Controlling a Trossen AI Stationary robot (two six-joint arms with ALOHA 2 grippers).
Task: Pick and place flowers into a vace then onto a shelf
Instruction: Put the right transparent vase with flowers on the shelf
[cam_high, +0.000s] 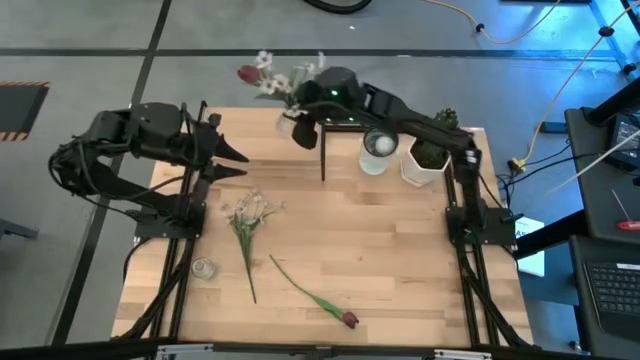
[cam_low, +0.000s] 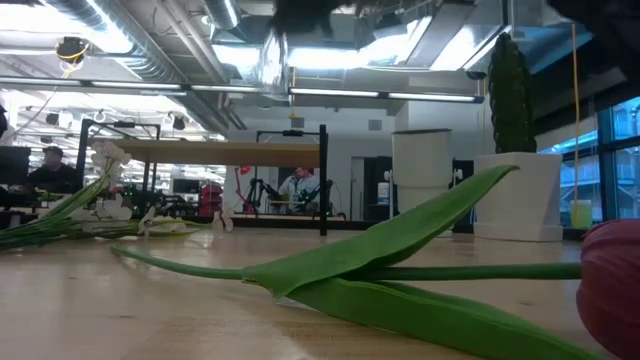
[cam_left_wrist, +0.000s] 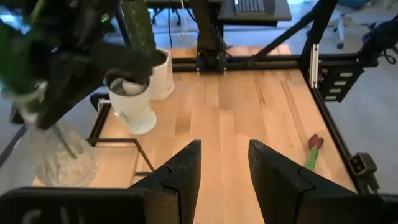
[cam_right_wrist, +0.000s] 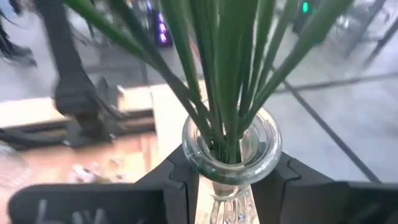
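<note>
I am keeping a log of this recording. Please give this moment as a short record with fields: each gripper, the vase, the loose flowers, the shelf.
right gripper: shut on the clear glass vase, held at the table's far edge
vase content: green stems with white blossoms
left gripper: open, empty, above the table's left side
loose flowers: white-blossom stem and dark red tulip lying on the tabletop
light-wood shelf on black posts: no vase on it

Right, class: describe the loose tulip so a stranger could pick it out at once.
Start at the wooden tabletop and go to its front edge, the side away from the shelf. The tulip lies flat there, its dark red head setting it apart from the white-blossomed stem beside it.
</note>
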